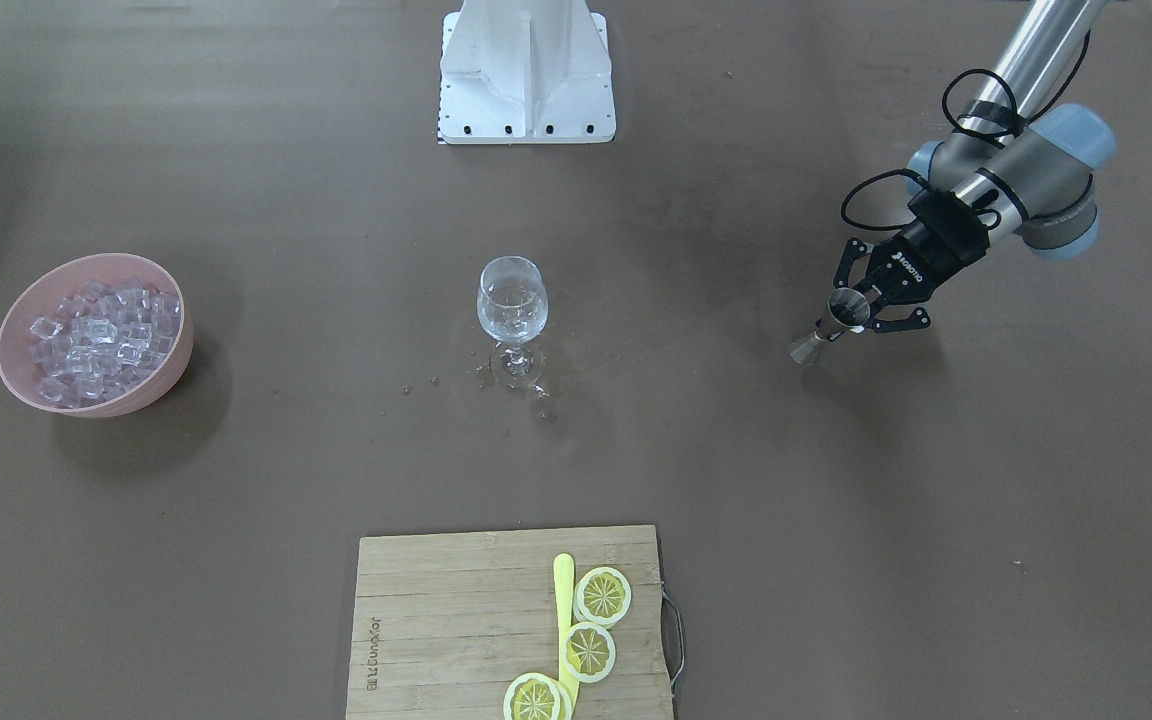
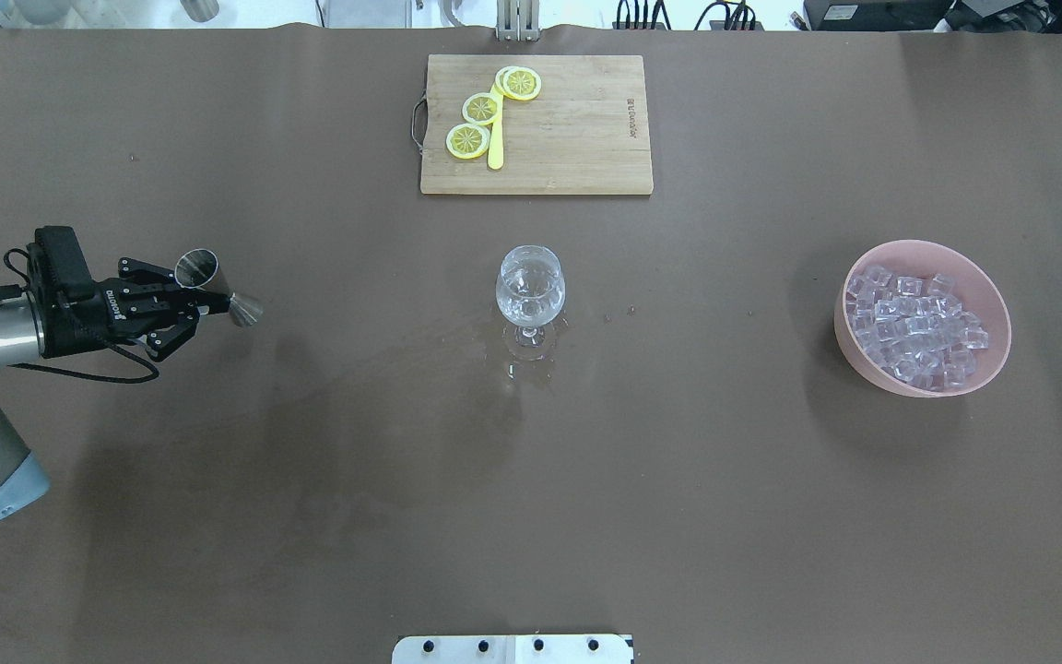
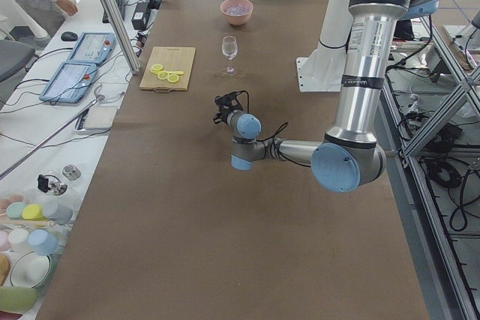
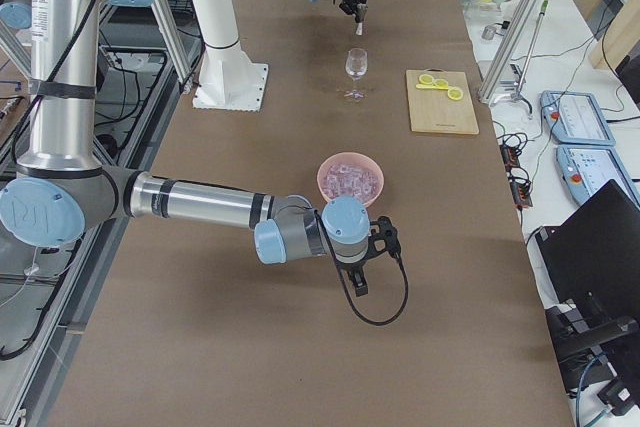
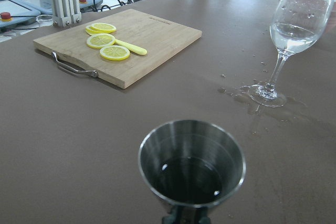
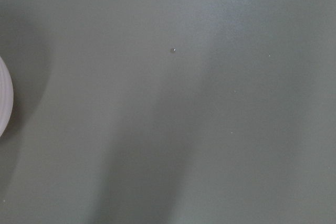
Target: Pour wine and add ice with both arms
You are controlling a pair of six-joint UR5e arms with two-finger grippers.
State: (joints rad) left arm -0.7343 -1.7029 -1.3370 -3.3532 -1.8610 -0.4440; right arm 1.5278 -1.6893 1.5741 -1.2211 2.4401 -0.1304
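Steel jigger [image 5: 191,163] fills the lower centre of the left wrist view, mouth up, with a little wine [image 5: 185,182] lying dark at its bottom. In the overhead view the left gripper [image 2: 197,307], at the left edge, is clamped on the jigger's waist. More wine, clear as water, sits low in the glass [image 2: 529,286] at frame centre, and a puddle [image 5: 247,95] with stray drops wets the table [image 2: 310,461] round its foot. Ice [image 2: 914,323], many glassy cubes, is heaped in a pink bowl [image 2: 890,383] at centre right, well apart from the glass. A board [image 2: 577,138] at top centre carries four lemon slices [image 2: 481,108] and a yellow knife [image 2: 495,148]. The right gripper [image 4: 360,282] hangs near the bowl; its jaws stand wide open.
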